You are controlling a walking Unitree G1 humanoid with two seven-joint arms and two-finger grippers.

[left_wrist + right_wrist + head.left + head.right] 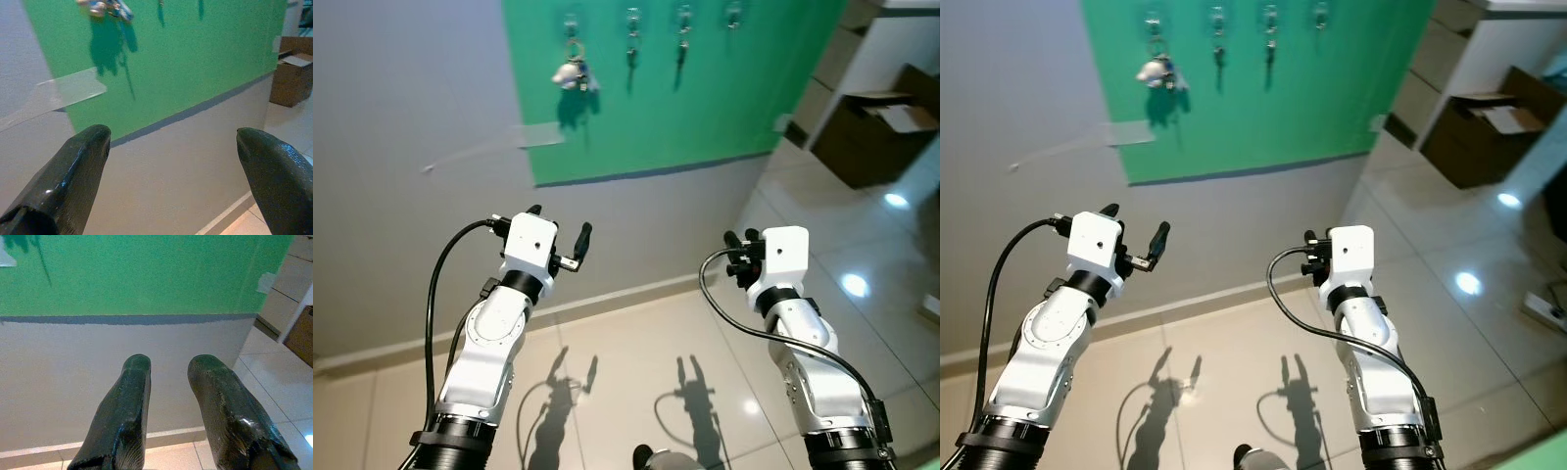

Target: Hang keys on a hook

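A green board (pixel 705 88) on the grey wall carries a row of hooks (pixel 733 12) along its top. A key bunch with a white charm (pixel 573 73) hangs from the leftmost hook. Single keys (pixel 631 49) hang from the two hooks beside it. My left gripper (pixel 561 220) is raised well below the board, open and empty, pointing at the wall under the white charm (pixel 105 7). My right gripper (pixel 737 250) is held up at similar height, further right, shut with nothing between its fingers (pixel 132 382). Both grippers are apart from the board.
A strip of clear tape (pixel 543 135) crosses the board's left edge. An open cardboard box (pixel 876 132) stands on the glossy tiled floor (pixel 862 245) at the right, beside white shelving (pixel 832 69). A skirting board (pixel 626 292) runs along the wall's foot.
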